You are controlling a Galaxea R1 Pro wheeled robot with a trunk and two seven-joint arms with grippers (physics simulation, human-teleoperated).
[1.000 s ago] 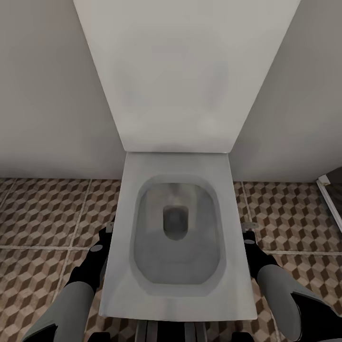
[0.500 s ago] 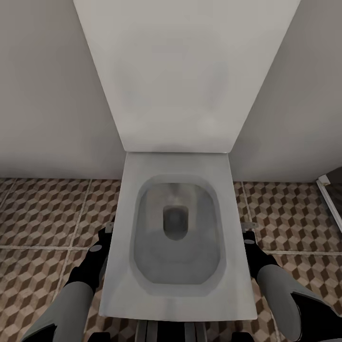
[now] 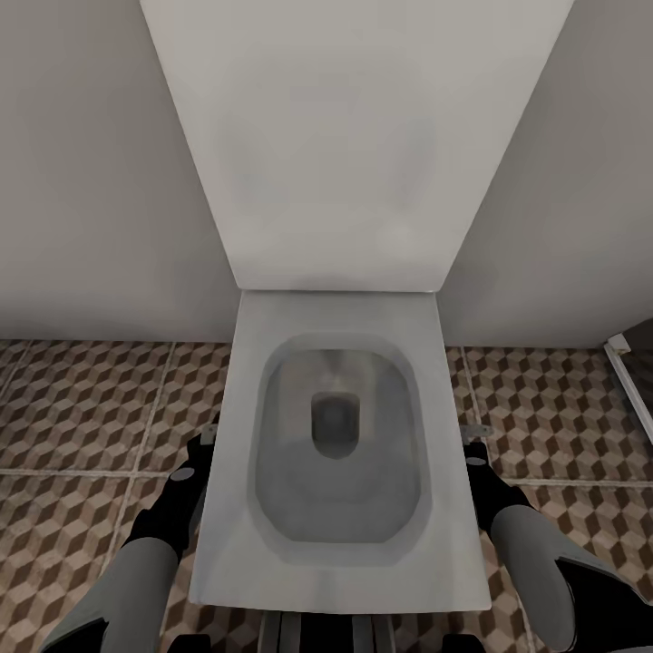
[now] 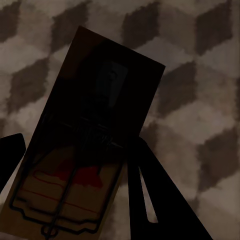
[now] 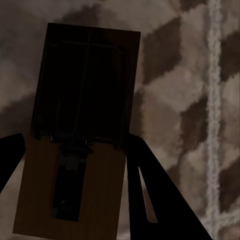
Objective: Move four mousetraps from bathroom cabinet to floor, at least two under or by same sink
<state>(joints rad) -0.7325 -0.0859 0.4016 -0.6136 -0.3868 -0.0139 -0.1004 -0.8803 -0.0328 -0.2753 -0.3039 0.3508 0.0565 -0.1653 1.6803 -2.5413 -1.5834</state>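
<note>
1. Cube-patterned tiles of the bathroom floor (image 3: 82,408) are spreading to both sides of a white toilet (image 3: 337,453), which is standing open against a plain pale wall (image 3: 91,181); a dark shower edge (image 3: 635,363) is showing at the far right.
2. Both arms are hanging low, one on each side of the toilet bowl, so each load is riding close above the tiles rather than over the porcelain.
3. The left gripper (image 4: 75,175) is carrying a mousetrap (image 4: 90,135), its dark fingers (image 4: 150,195) flanking the tan board, with the wire side facing the camera and patterned floor beyond it.
4. The right gripper (image 5: 75,170) is likewise holding a second mousetrap (image 5: 82,130) between its fingers (image 5: 150,190), with a pale grout line running past it.
5. Holding each board by its long edges is probably keeping the fingers off the wire parts.
6. Neither the sink nor the cabinet is appearing, so the robot is likely needing to turn away from the toilet before setting these two down.
</note>
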